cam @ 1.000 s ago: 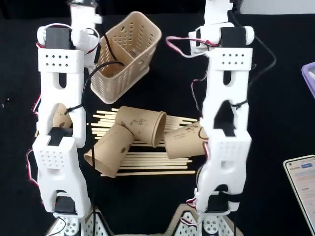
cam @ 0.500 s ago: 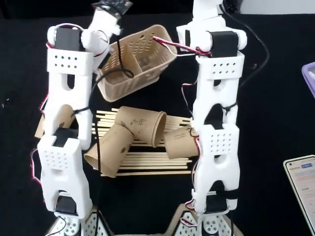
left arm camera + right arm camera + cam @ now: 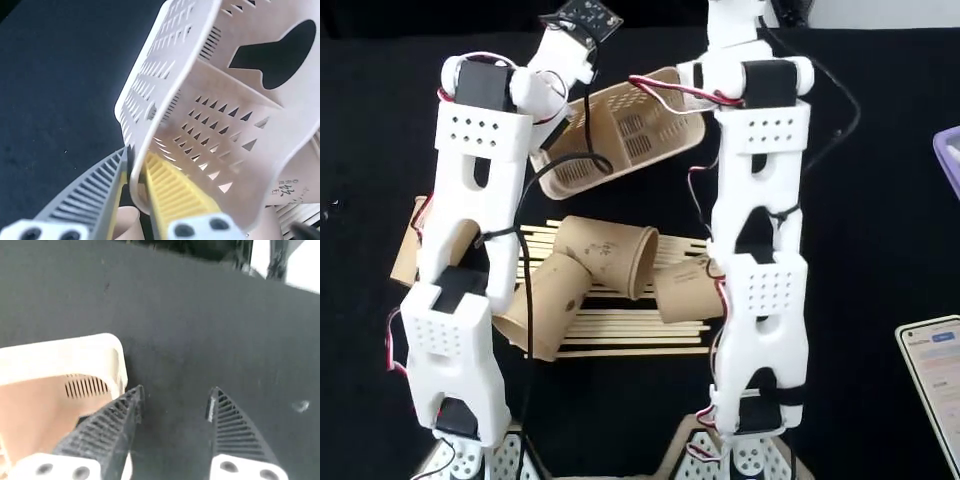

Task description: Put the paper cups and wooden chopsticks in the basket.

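At the far side of the black table [image 3: 880, 250], a tilted beige basket [image 3: 620, 135] is being gripped by the left gripper [image 3: 132, 155] (jaws clamped on its wall). Nearer, paper cups [image 3: 610, 255] are being borne on wooden chopsticks [image 3: 620, 325]. The right gripper [image 3: 176, 392] is being held spread beside the basket's corner.

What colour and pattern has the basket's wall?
The basket is pale beige with rows of small cut-out holes; left wrist view shows it best.
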Robot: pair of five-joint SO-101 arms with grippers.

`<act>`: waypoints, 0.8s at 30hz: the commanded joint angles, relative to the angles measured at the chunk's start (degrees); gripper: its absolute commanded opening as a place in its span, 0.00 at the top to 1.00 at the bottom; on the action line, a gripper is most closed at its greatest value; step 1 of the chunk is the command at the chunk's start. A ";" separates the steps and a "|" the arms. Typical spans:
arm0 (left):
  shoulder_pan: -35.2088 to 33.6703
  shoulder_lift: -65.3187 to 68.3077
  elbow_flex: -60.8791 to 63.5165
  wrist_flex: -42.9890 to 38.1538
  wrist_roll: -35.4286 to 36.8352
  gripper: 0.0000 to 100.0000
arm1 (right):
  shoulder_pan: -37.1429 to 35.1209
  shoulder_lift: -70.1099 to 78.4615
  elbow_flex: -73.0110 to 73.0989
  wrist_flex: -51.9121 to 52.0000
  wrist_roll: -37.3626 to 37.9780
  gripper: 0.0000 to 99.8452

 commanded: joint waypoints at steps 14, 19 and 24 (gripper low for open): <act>0.48 -2.55 0.04 0.62 1.49 0.97 | -3.69 -21.58 27.03 -3.52 5.27 0.79; 0.57 -2.55 0.13 0.62 1.49 0.97 | -2.64 -21.67 36.18 -10.29 7.47 0.79; 0.66 -2.73 0.13 0.62 2.46 0.97 | -2.02 -22.02 45.32 -18.02 8.62 0.89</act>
